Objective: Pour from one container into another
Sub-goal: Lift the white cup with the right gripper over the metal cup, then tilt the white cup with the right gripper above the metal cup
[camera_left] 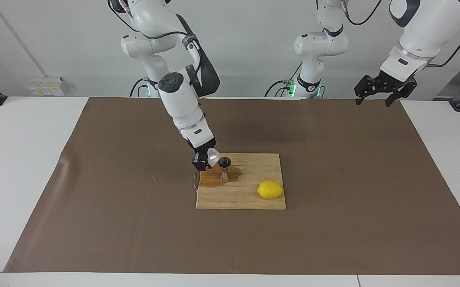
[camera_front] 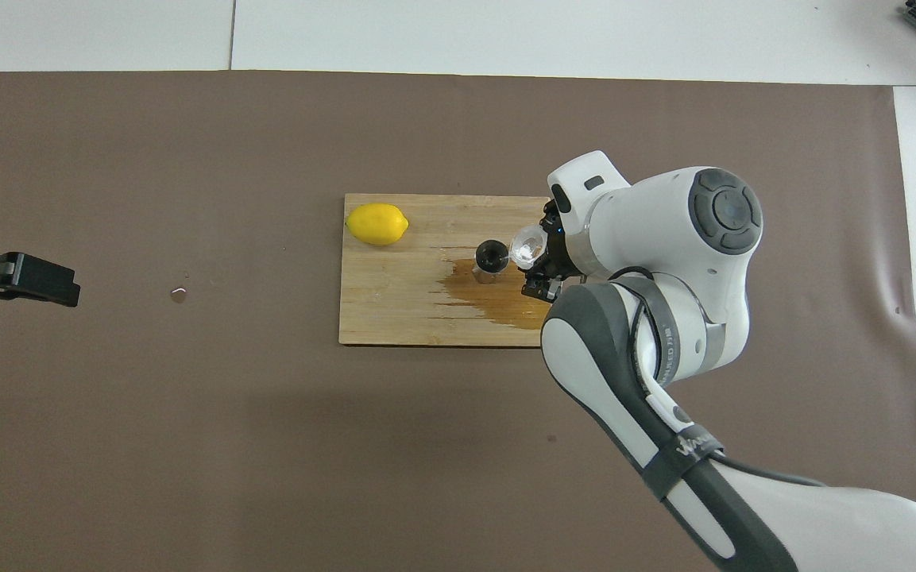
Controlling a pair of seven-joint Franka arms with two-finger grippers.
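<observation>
My right gripper [camera_left: 206, 159] [camera_front: 541, 258] is shut on the clear faceted tumbler [camera_left: 213, 156] [camera_front: 527, 247]. It holds the tumbler tipped on its side, with its mouth toward the steel jigger [camera_left: 224, 168] [camera_front: 490, 260]. The jigger stands upright on the wooden cutting board [camera_left: 249, 199] [camera_front: 394, 318], right beside the tumbler. A dark wet patch [camera_left: 214, 181] [camera_front: 497, 298] spreads on the board around the jigger's foot. My left gripper [camera_left: 373, 103] [camera_front: 68, 287] is open and empty, raised over the left arm's end of the table, and waits.
A yellow lemon [camera_left: 270, 189] [camera_front: 376, 223] lies on the board's corner toward the left arm's end, farther from the robots than the jigger. A small bit [camera_front: 179, 295] lies on the brown mat [camera_left: 333, 223] [camera_front: 187, 437] between the board and the left gripper.
</observation>
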